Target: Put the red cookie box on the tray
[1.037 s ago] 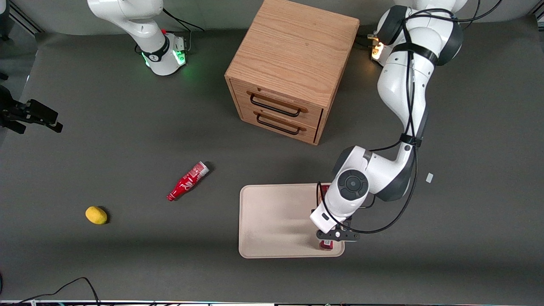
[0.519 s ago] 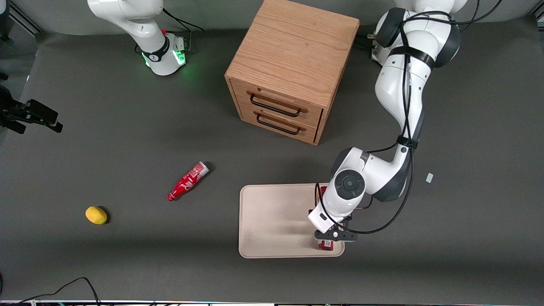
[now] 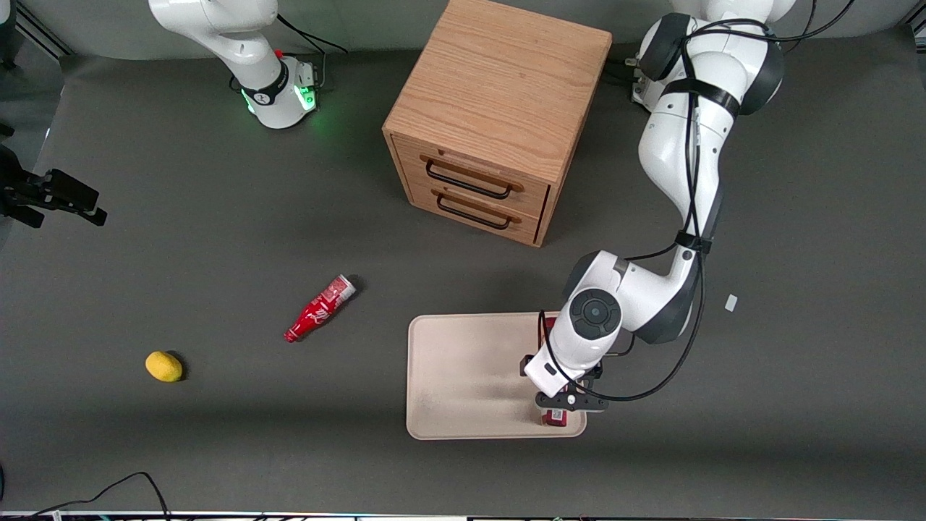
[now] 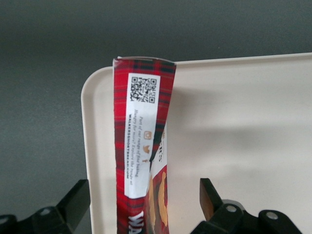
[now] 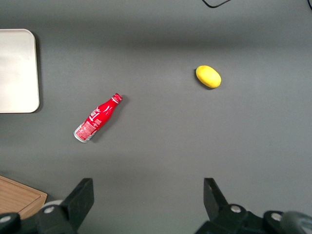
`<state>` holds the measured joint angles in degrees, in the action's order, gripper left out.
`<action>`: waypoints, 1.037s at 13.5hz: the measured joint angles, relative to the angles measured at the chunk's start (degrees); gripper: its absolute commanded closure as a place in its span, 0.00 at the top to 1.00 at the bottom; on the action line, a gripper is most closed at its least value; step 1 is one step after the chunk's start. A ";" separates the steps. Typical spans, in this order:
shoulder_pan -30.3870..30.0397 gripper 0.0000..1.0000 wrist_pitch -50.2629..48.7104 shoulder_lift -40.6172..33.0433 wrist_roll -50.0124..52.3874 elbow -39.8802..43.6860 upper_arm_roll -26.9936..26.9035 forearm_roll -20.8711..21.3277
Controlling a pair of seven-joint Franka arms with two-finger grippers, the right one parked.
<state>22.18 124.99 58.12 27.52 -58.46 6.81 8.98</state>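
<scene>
You are looking down at a dark grey table (image 3: 217, 239). Since a second ago the working arm's elbow and wrist have drawn slightly inward toward the middle of the table; in the last half second almost nothing has shifted. The bottle, lemon, cabinet and tray lie where they were.

The gripper (image 3: 566, 391) hangs above the tray (image 3: 463, 376), over its edge at the working arm's end. Its fingers (image 4: 207, 197) stand spread wide, clear of the carton on both sides and gripping nothing.

The red cookie box (image 3: 555, 415) lies flat on the tray, lengthwise along that same edge, running from 12 o'clock to 6 o'clock in the front view. The wrist hides most of it. In the wrist view the red cookie box (image 4: 142, 146) shows its white label and code.

Count one tray, one cookie box, one wooden cabinet (image 3: 499, 116) with two drawers at 12 o'clock from the tray, one red bottle (image 3: 319, 309) lying at 9 o'clock, and one lemon (image 3: 164, 366) nearer the parked arm's end.
</scene>
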 measured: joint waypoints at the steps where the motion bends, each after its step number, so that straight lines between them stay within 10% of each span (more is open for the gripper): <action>1: 0.00 1.00 0.01 0.00 0.00 0.00 0.00 0.01; 14: -3.95 1.00 -30.85 -17.47 -7.93 3.09 -0.33 -2.28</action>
<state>18.23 94.14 40.65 19.59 -55.37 6.48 6.71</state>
